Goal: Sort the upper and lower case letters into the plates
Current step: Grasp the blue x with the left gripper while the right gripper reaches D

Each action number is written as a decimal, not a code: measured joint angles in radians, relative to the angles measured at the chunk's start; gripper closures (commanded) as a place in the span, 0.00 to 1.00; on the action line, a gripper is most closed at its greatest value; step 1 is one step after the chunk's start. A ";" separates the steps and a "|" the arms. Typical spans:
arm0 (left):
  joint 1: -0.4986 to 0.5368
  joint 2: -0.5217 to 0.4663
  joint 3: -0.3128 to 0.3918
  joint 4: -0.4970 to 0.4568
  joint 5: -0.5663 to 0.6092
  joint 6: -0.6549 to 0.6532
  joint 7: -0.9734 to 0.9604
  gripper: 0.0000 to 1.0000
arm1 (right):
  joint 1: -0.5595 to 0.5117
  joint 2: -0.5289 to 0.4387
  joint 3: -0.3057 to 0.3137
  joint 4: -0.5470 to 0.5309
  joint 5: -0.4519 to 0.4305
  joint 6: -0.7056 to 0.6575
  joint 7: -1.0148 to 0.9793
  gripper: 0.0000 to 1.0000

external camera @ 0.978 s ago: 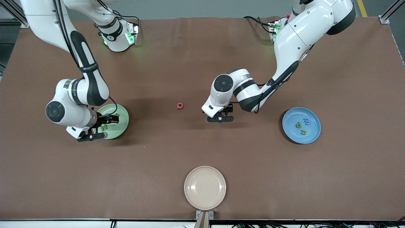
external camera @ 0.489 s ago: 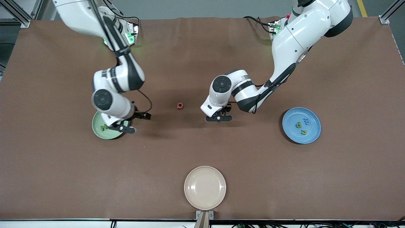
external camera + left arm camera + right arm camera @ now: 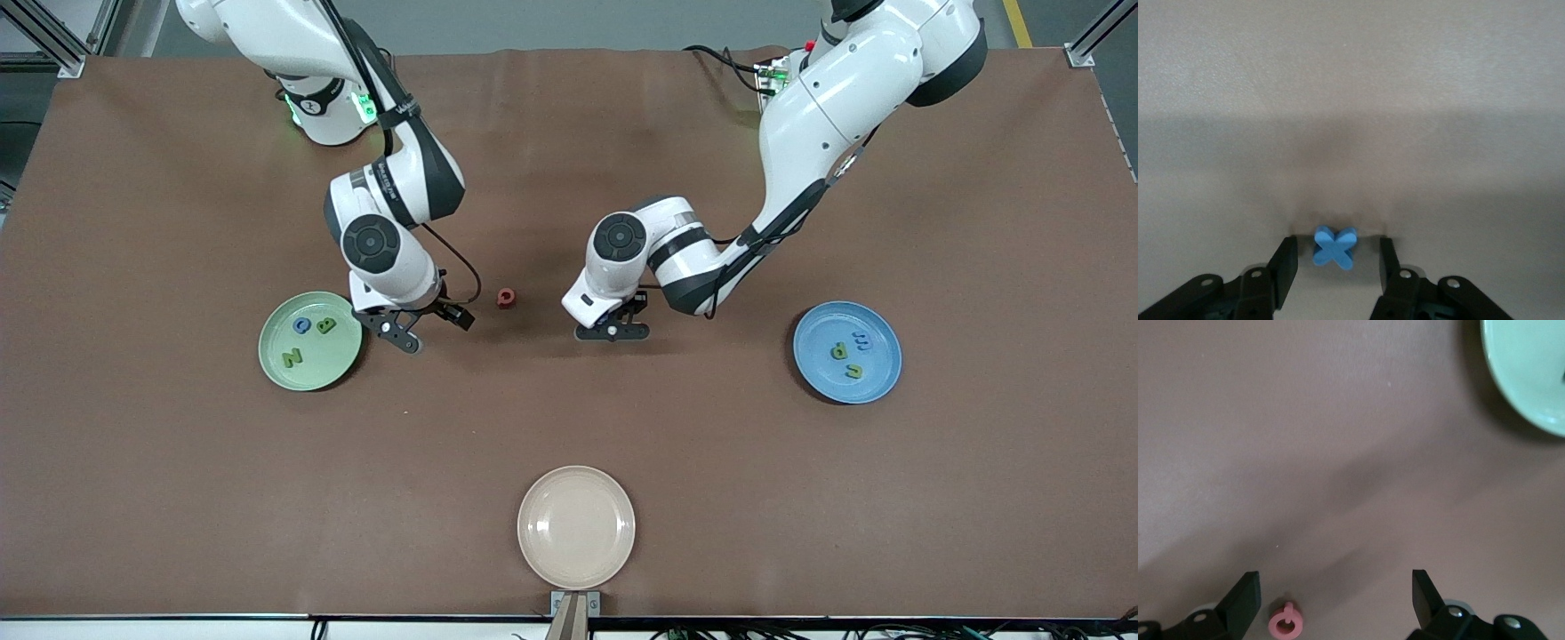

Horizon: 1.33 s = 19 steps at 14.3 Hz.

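My left end effector (image 3: 1333,257) straddles the blue x letter (image 3: 1334,247), jaws not closed; right end effector (image 3: 1333,600) wide open, empty, might nudge the red letter (image 3: 506,298) mid-table.

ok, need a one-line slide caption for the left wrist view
Left gripper, fingers open, straddles a small blue X-shaped foam letter lying on the brown table mat.

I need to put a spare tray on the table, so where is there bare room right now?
Bare brown cloth lies between the cream-beige plate and both the pale green plate and the blue plate. The middle is crowded: right pincer near the red letter, left pincer around a blue X-shaped letter.
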 measured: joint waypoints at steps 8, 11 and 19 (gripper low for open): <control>-0.016 -0.005 0.012 0.011 0.000 -0.005 0.000 0.79 | 0.125 0.010 0.001 -0.109 0.001 0.257 0.198 0.00; -0.016 -0.005 0.012 0.011 0.000 -0.006 0.000 0.93 | 0.143 0.027 0.000 -0.111 0.001 0.270 0.250 0.00; 0.026 -0.028 0.006 0.039 0.000 -0.103 0.064 0.94 | 0.221 0.129 0.001 -0.079 0.001 0.330 0.383 0.23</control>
